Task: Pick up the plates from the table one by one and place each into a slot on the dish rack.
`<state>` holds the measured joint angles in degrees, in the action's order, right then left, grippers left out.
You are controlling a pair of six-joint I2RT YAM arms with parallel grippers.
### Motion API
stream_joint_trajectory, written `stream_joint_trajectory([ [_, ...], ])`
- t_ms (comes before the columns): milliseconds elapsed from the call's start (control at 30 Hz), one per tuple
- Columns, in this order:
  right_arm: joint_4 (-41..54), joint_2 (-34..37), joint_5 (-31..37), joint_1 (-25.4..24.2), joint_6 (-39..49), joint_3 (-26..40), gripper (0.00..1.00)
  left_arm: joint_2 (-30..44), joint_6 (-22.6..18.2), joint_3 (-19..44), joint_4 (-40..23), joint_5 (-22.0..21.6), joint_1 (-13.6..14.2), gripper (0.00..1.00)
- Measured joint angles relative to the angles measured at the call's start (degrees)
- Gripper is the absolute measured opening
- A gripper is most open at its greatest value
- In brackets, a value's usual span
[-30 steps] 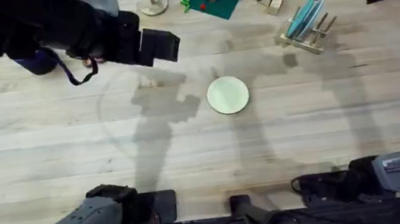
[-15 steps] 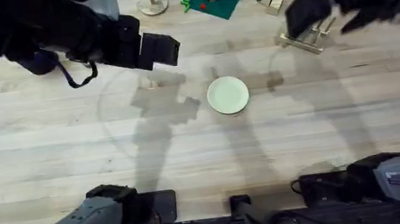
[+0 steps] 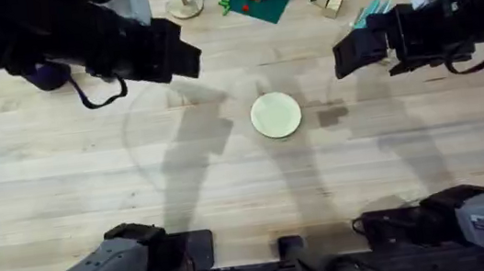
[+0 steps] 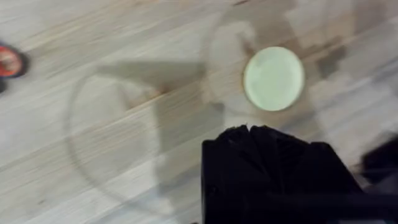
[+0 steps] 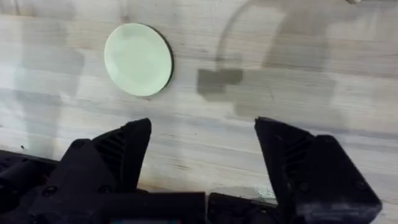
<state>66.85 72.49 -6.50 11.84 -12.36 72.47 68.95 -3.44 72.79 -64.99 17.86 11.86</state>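
Right pincer (image 3: 348, 54) swung inward over wooden table (image 3: 64, 194).

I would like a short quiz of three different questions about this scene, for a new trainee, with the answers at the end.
1. True or false: the right gripper is open and holds nothing.
2. Which plate lies flat on the table? A: light blue. B: cream-yellow. C: both.
3. Fill in: the light blue plate stands at the far right of the table, partly hidden behind the ____ arm.

Key:
1. True; its fingers stand wide apart above bare wood.
2. B; the cream-yellow plate lies near the middle.
3. right
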Motion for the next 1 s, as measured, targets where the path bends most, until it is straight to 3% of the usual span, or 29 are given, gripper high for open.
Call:
stream_joint_trajectory([
  [200,0.0,0.0,-0.41,0.0,0.04,0.0,0.996,0.47,0.04,-0.91,1.95,10.81,0.0,0.043],
  [367,0.15,0.0,-0.41,0.0,0.2,0.0,0.996,3.23,0.08,-5.21,8.81,21.19,0.0,0.044],
  [467,0.48,0.0,-0.41,0.0,0.24,0.0,0.996,4.51,0.91,-9.04,13.15,25.14,0.01,0.043],
  [733,0.52,0.0,-0.44,0.0,0.39,0.0,0.996,7.21,4.58,-17.96,23.74,28.61,0.0,0.044],
  [1000,0.55,0.0,-0.44,0.0,0.4,0.0,0.996,12.16,5.87,-23.98,28.83,29.44,0.02,0.043],
])
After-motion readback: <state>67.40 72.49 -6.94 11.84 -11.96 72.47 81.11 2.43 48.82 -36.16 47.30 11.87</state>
